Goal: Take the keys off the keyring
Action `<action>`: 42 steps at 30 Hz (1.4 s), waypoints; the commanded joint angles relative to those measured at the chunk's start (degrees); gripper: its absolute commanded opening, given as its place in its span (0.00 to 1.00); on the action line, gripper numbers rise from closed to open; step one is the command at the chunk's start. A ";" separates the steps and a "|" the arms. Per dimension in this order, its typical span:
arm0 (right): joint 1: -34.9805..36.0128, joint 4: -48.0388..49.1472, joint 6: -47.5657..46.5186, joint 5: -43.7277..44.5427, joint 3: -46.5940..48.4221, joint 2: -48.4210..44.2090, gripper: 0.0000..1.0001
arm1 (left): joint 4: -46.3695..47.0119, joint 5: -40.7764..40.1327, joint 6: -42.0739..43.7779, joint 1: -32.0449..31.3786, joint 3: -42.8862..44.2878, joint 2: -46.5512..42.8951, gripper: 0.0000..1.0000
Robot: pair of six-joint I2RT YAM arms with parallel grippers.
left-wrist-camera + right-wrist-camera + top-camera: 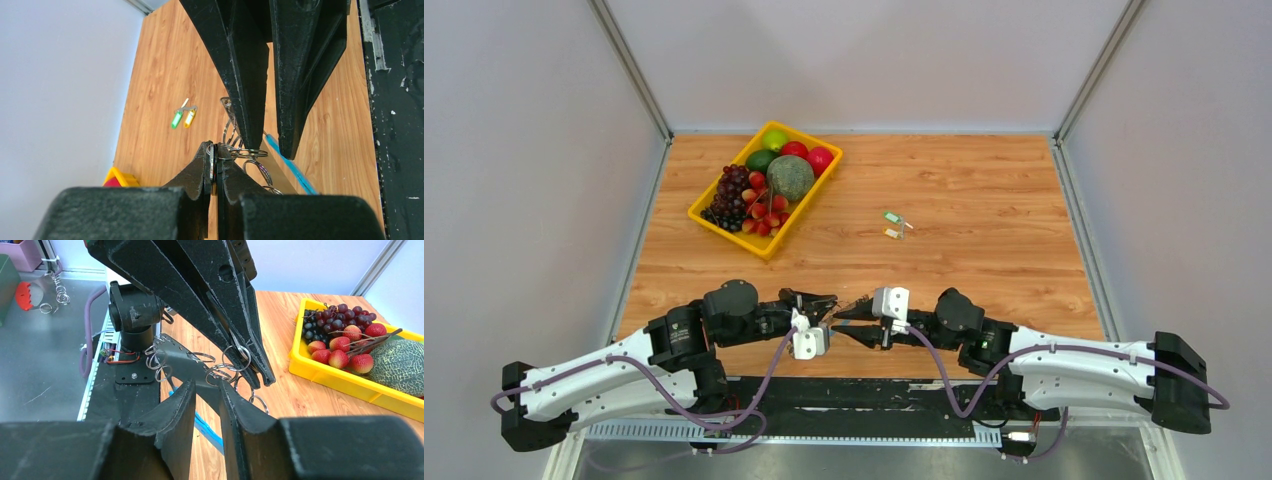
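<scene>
- pinching a loop of the keyring [246, 152], left gripper [212, 150] pressed together; plain in left wrist view, too small in top view.
- right gripper [207, 385]: fingers slightly apart about a grey piece; grip cannot be told.
- keys [894, 226], green and orange: on table, well apart from both grippers; outside right wrist view.
- fruit tray [345, 385].

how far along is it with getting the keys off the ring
Done: the green key and orange key lie loose on the table, off the keyring. In hand: the left hand is shut on one of its loops, with the right hand close beside; whether that one grips is unclear. Left: no other keys show, so I can't tell if any remain.
</scene>
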 commanded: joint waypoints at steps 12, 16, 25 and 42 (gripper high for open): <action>0.81 5.85 0.33 3.27 2.11 2.62 0.25 | 3.12 1.77 0.27 0.02 1.45 -0.68 0.01; 1.20 5.58 0.44 4.86 2.14 2.20 0.25 | 3.08 1.62 0.26 0.02 1.45 -0.83 0.01; 1.23 5.41 0.61 5.53 1.07 -0.65 0.26 | 3.14 1.53 0.24 0.02 1.47 -0.88 0.00; 1.32 6.01 2.24 4.72 3.05 3.10 0.00 | 3.04 1.33 0.17 0.02 1.54 -0.91 0.00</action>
